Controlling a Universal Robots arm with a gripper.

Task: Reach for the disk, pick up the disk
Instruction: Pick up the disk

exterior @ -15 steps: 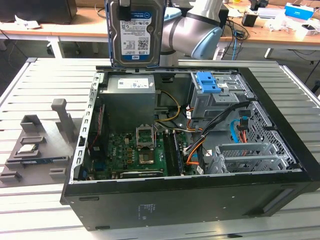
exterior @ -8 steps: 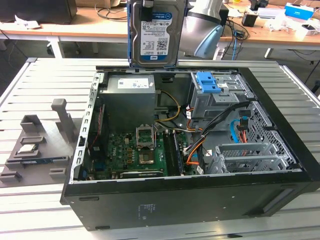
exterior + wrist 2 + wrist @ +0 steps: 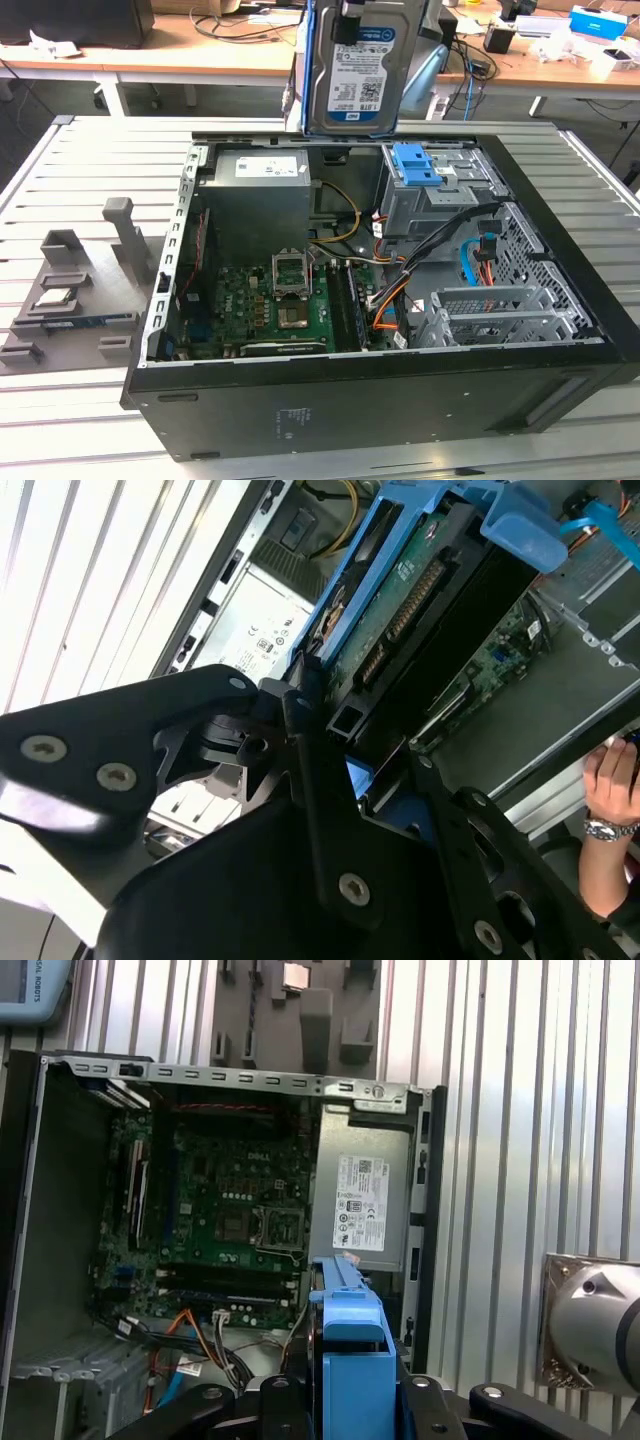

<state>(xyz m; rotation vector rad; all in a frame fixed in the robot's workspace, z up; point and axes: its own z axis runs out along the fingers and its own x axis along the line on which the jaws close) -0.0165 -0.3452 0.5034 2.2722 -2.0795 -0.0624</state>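
Hanging upright above the open black computer case (image 3: 380,400), the rectangular silver metal disk (image 3: 356,75) in its blue plastic caddy is clamped edgewise in the black gripper (image 3: 335,770), whose jaws are closed on the caddy. It looks stiff, fairly heavy, shock-sensitive; the caddy's rails seem the safest hold. The arm is raised, wrist pointing down.

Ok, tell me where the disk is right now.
In the exterior view the disk hangs upright at top centre, clamped in the end effector, lifted above the open computer case near its power supply.
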